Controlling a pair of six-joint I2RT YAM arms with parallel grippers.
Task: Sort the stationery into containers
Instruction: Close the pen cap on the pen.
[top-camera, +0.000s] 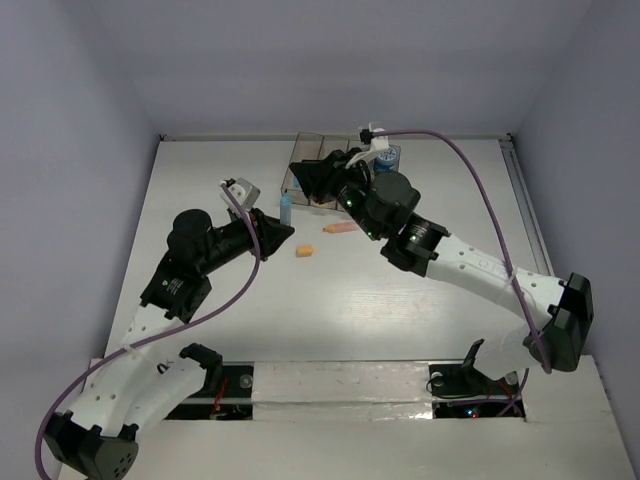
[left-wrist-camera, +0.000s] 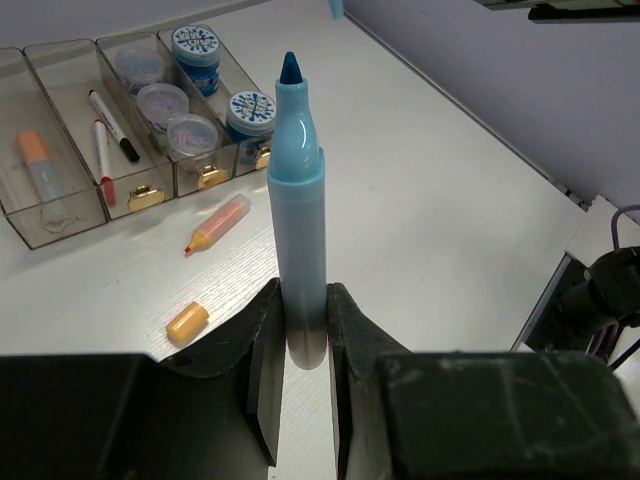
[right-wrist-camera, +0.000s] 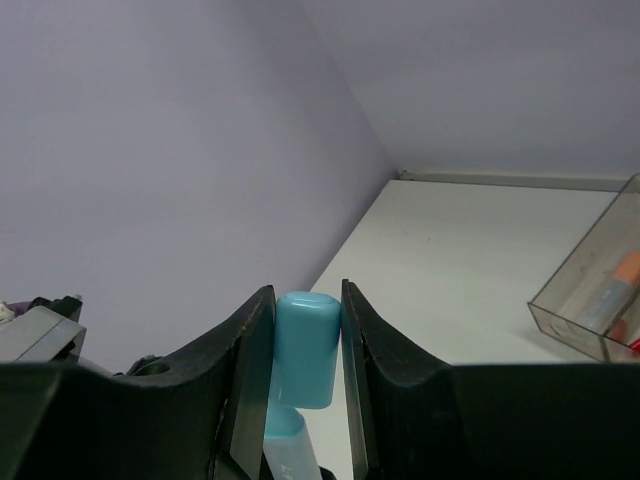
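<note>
The left fingers (left-wrist-camera: 305, 300) are clenched on the rear end of a pale blue cylindrical marker (left-wrist-camera: 300, 200). Its long axis runs crosswise to the fingers. The bare dark-blue tip points up, away from the white bench (left-wrist-camera: 430, 200).

Just past these fingers a small stubby orange cap (left-wrist-camera: 187, 322) lies on the bench. A little farther on lies an uncapped orange marker with a translucent pinkish barrel (left-wrist-camera: 218, 225). It lies flat and slightly aslant, apart from the cap, with its tip aimed toward the robot's left.

The right fingers (right-wrist-camera: 307, 300) are grasping a light blue rounded plastic cap (right-wrist-camera: 307, 350), pinched between the two pads with its closed end outward. A paler blue piece shows under it, though I cannot tell what that is.

At the far side stand four narrow translucent grey-brown bins (left-wrist-camera: 75, 215) joined in a row, with small gold clasps on their near ends.
- One holds an orange-capped marker (left-wrist-camera: 40, 165).
- The next holds a black-and-white pen (left-wrist-camera: 115, 125) and a red-and-white pen (left-wrist-camera: 100, 150), both lying along the bin's length.
- The third holds three small clear jars (left-wrist-camera: 160, 100).
- The last holds two round jars with blue-patterned lids (left-wrist-camera: 250, 108).
</note>
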